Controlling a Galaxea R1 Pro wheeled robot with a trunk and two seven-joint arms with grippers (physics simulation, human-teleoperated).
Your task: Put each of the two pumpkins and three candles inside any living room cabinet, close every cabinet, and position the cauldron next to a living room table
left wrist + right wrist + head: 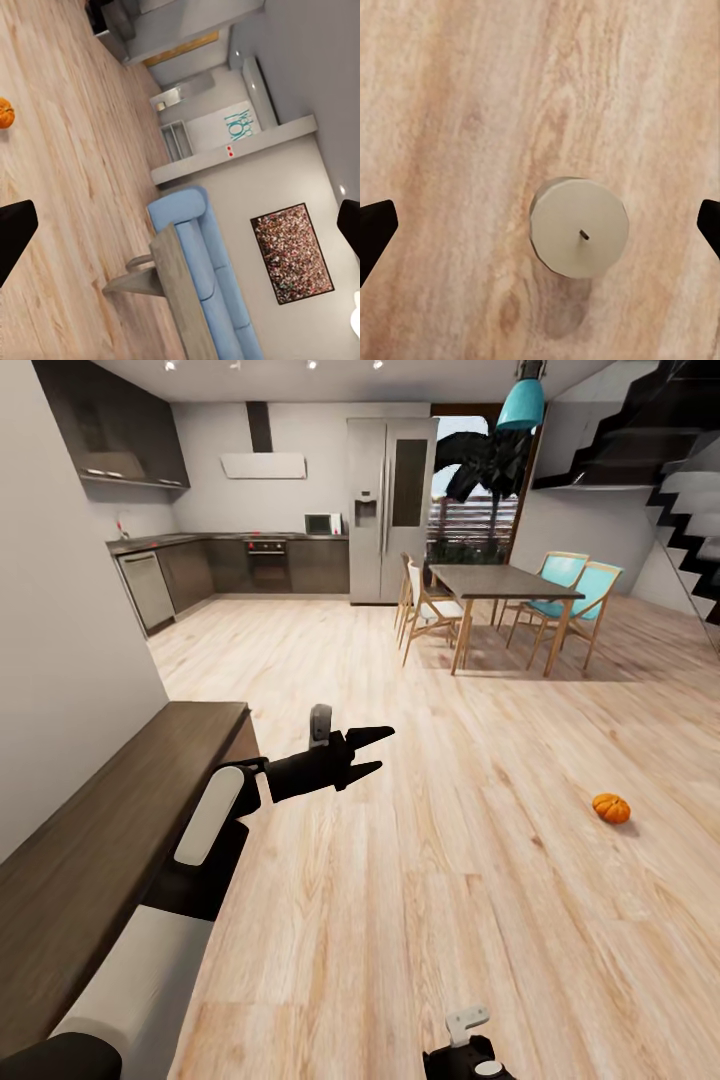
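An orange pumpkin [611,808] lies on the wood floor to the right, well clear of my left gripper [384,749], which is open and empty in mid-air beside the cabinet [110,830], a long dark-brown unit along the left wall. The left wrist view catches the pumpkin [4,112] far off on the floor. A pale round candle [579,236] with a short wick stands upright on the floor. My right gripper [540,229] hovers straight above it, open wide, its fingertips [375,232] apart from the candle. The cauldron is out of view.
A dining table [505,580] with wooden and teal chairs stands at the back right, with stairs [690,510] beyond. The kitchen counter [160,575] and fridge [390,510] line the far wall. A blue sofa [199,255] and a wooden table [176,292] sit by a wall.
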